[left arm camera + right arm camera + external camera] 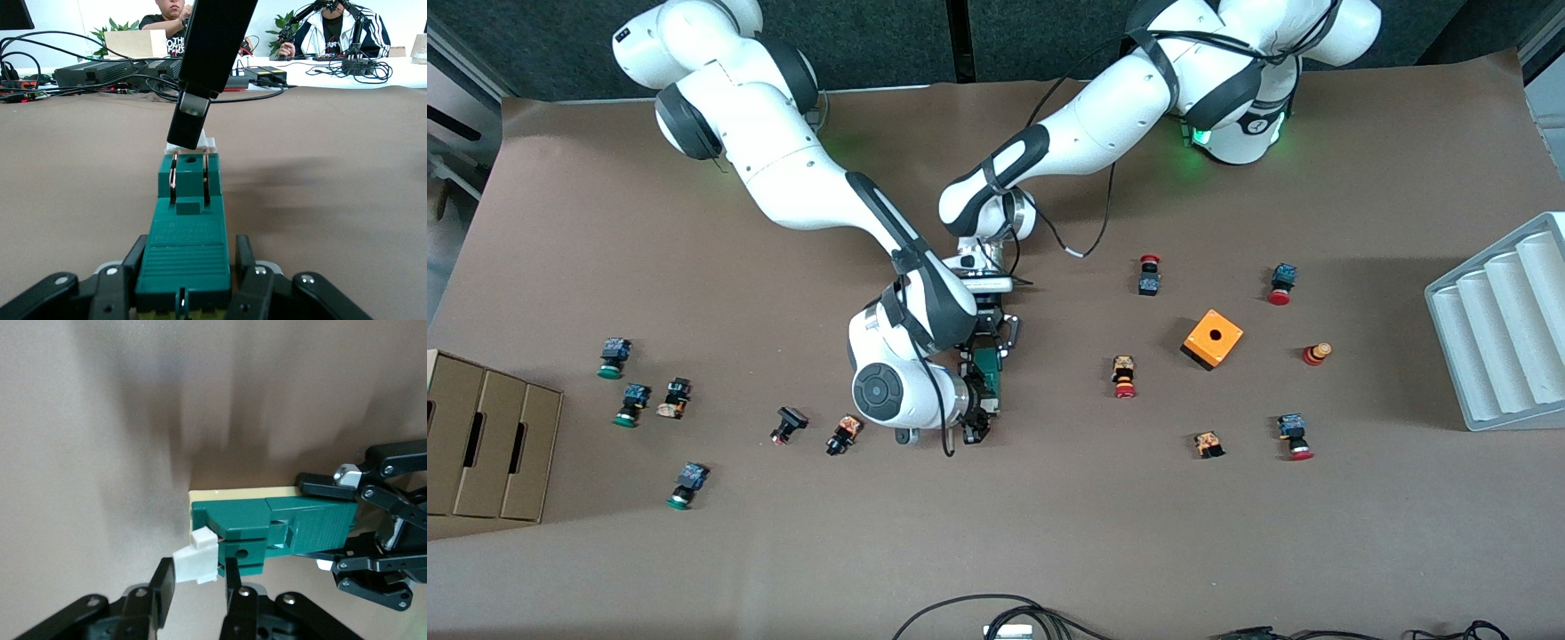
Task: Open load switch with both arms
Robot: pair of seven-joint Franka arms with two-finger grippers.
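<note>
Dark-green load switch point(989, 372) at the middle of the brown table point(1049, 533), between the two arms' hands, nearer to the front camera than both bases. Left gripper point(185, 293) clamped shut on load switch point(187, 227) at its broad ribbed end, fingers point(248, 267) pressed against both sides. Right gripper point(200, 587) part open around the white end piece point(195, 563) at the other end of the load switch point(280, 533); pale yellow base visible under the green body. Seen from the left wrist, one black finger point(200, 87) of the right gripper came down onto the white end piece point(208, 143). Orange cube point(1212, 339) well apart, toward the left arm's end; small push buttons point(1125, 376) scattered around; cardboard box point(480, 444) at the right arm's end, white ribbed tray point(1494, 329) at the left arm's end
</note>
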